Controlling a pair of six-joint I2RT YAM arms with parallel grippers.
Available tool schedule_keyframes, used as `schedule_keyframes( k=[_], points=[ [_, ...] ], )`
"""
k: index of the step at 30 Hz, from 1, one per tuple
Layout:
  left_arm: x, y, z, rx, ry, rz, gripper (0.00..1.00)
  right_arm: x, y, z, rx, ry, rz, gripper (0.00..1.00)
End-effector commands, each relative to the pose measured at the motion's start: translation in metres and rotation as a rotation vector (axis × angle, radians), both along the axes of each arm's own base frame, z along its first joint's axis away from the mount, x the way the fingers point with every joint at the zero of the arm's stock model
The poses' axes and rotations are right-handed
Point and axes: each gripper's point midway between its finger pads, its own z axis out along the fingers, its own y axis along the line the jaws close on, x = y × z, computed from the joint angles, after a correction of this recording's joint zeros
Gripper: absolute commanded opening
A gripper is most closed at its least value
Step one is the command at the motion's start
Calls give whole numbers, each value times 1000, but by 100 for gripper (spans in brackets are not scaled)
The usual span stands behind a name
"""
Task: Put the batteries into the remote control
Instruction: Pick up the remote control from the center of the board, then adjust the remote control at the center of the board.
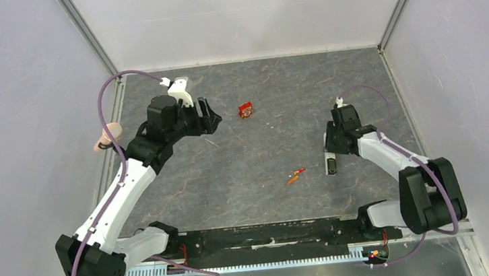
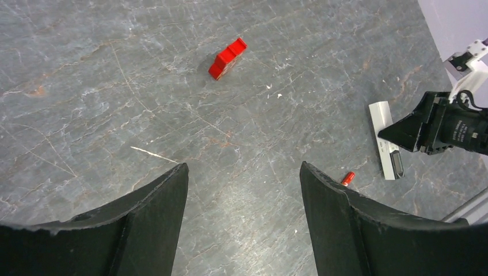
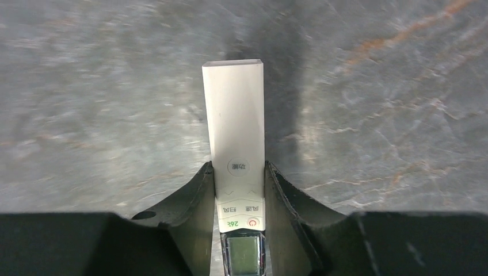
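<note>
Remote control [image 3: 235, 115]: seen button face up on the counter [image 1: 185, 184], toward the right edge and roughly midway between the near and far edges.
Right gripper [image 3: 238, 172]: fingers are pressed against both long sides of the remote, close to the display end; whether it is raised off the surface cannot be told.
Left gripper [image 2: 243, 168]: spread wide with nothing between the fingers, held toward the far-left corner.
Batteries [image 1: 296, 175]: lying together just left of the remote and apart from it, a little nearer the near edge.
Red box [image 2: 227, 57]: set toward the far edge, near the middle.
Handling, remote: judged light, rigid and smooth, so likely slippery. The long sides are best gripped, and the recess face is not yet turned up.
Handling, batteries: judged tiny and prone to roll, best pinched across the middle.
</note>
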Motion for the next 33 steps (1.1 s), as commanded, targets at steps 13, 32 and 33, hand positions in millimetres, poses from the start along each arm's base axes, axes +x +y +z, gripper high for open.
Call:
schedule_keyframes(
  k=[13, 32, 33],
  points=[
    [-30, -34, 99, -636, -214, -53, 74, 29, 164, 289, 1273, -732, 183, 30],
    [-85, -128, 120, -842, -111, -420, 74, 8, 210, 362, 1631, -837, 153, 35],
    [-86, -132, 119, -835, -106, -430, 74, 8, 210, 362, 1631, -838, 155, 35]
  ],
)
